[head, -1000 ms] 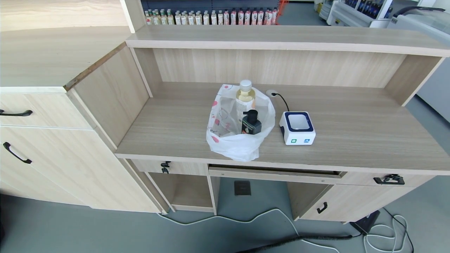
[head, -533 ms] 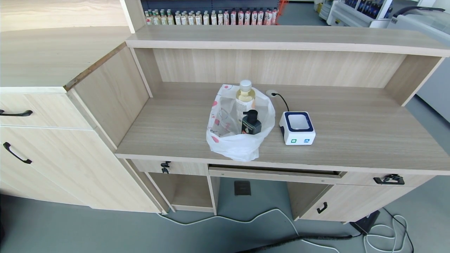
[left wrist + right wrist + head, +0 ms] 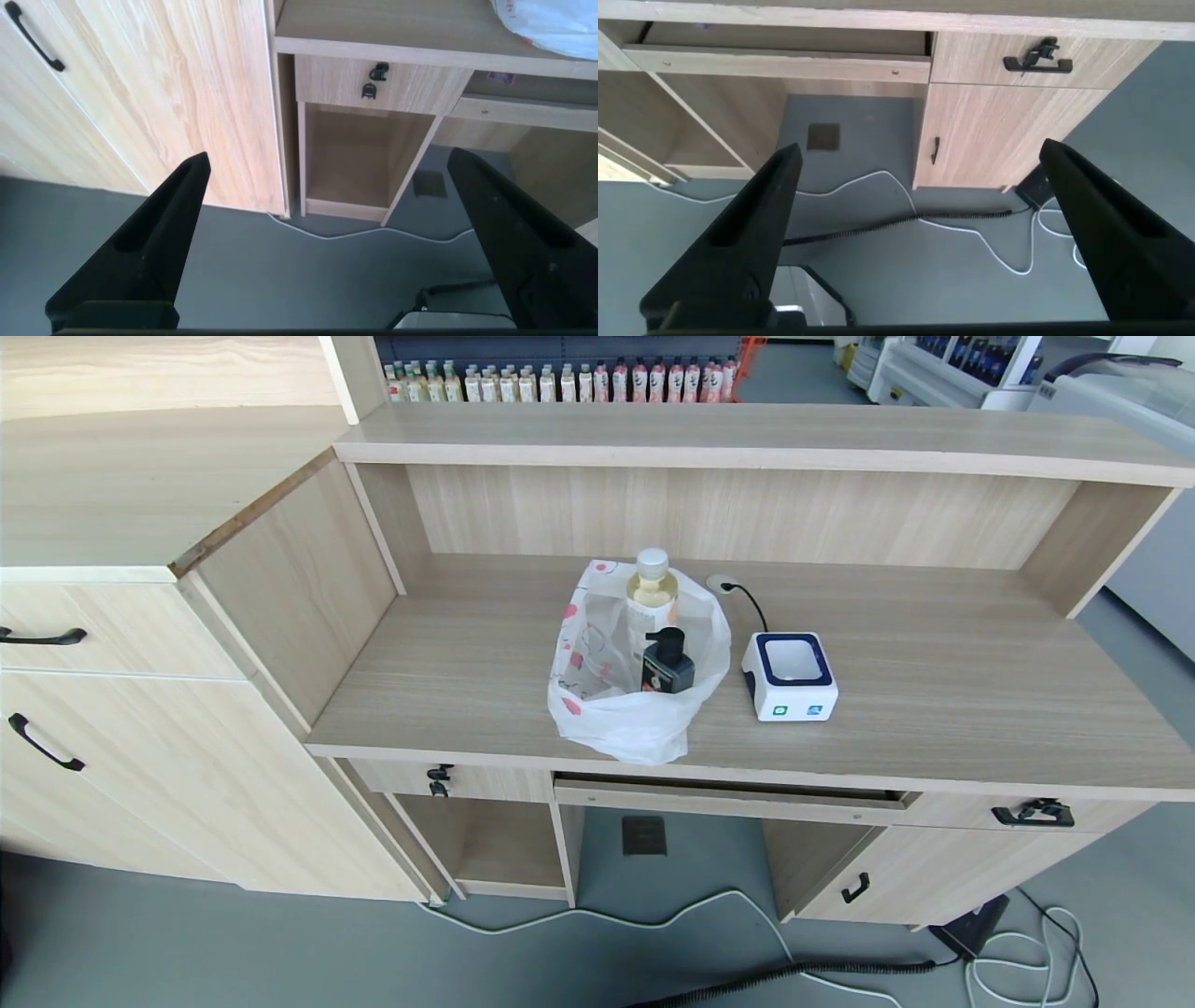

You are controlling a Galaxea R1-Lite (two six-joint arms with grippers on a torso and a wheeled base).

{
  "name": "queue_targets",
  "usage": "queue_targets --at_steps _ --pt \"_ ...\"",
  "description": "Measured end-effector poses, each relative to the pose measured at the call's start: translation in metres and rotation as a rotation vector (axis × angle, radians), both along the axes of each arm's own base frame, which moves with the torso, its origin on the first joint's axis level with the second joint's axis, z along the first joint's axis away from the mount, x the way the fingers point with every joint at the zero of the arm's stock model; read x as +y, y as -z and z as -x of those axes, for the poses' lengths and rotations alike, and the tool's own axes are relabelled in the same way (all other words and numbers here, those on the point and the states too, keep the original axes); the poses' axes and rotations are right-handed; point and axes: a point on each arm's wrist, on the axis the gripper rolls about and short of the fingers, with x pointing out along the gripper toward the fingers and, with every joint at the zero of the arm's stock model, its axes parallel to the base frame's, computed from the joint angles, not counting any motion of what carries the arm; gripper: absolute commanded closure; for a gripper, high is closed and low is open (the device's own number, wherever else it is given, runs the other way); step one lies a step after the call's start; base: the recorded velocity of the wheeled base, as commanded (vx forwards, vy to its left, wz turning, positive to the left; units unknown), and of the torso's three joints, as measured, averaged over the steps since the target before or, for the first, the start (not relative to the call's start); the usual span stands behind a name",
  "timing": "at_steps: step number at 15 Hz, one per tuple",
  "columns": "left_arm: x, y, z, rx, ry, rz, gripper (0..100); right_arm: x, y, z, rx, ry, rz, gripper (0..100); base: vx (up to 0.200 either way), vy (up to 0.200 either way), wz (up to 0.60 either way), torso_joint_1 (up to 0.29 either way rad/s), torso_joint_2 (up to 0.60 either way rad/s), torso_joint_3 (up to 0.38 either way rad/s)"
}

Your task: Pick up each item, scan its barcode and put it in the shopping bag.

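Observation:
A white shopping bag (image 3: 635, 681) with red print stands open on the counter (image 3: 934, 691). Inside it stands a tall bottle of yellow drink with a white cap (image 3: 651, 583), and in front of that a small black bottle (image 3: 666, 663). Just right of the bag sits the white barcode scanner (image 3: 789, 677) with a dark-rimmed window on top. My left gripper (image 3: 327, 233) hangs open below counter height, facing the cabinet front and the floor. My right gripper (image 3: 920, 233) is open too, low over the grey floor under the counter's right side.
A cable (image 3: 752, 602) runs from the scanner to a hole in the counter. A raised shelf (image 3: 747, 434) overhangs the back. A slightly open drawer (image 3: 775, 51) sits under the counter edge. Cables (image 3: 971, 219) lie on the floor.

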Motion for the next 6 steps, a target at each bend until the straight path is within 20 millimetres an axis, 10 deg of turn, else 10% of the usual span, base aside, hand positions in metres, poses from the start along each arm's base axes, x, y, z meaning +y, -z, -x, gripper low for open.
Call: queue_targets --at_steps 6 --pt "0.0000 0.0000 0.0000 0.000 -0.001 0.000 0 0.0000 0.0004 0.0000 0.003 0.000 0.000 0 0.000 0.000 0.00 0.000 0.00 0.000"
